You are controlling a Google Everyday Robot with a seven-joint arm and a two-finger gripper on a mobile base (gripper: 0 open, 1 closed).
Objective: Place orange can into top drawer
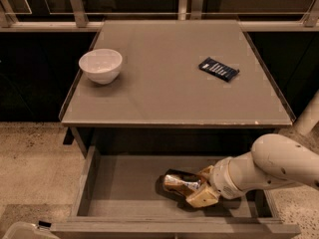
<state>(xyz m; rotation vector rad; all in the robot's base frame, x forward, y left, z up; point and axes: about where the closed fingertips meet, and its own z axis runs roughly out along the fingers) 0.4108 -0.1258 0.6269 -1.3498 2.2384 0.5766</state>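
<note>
**Gripper at the drop point, load not released**

Two-finger gripper sits low inside the wide shallow grey-brown top drawer, right of the drawer's centre. It comes in from the drawer's right side on the thick white arm. Its tan fingers are clamped on the small shiny gold-orange metal drink can, one finger behind it and one in front.

The orange can lies on its side, long axis roughly along the drawer's width. It is at or just off the drawer floor; the shadow under it hides any contact, so I can't tell which.

My read on the pose:
- Low, sideways carry keeps arm and can under the grey tabletop that overhangs the back of the drawer.
- Setting it near the floor means a short fall on release.
- Mid-depth in the drawer leaves margin to the front panel and the low side walls.

Task looks nearly done; what's left is to open the fingers and back out. Risk: a round can on its side may roll on the flat floor, though the walls should stop it.

Round white ceramic bowl and flat dark blue packet sit on the tabletop above the drawer — bowl over its left end, packet over its right. Neither is involved.
</note>
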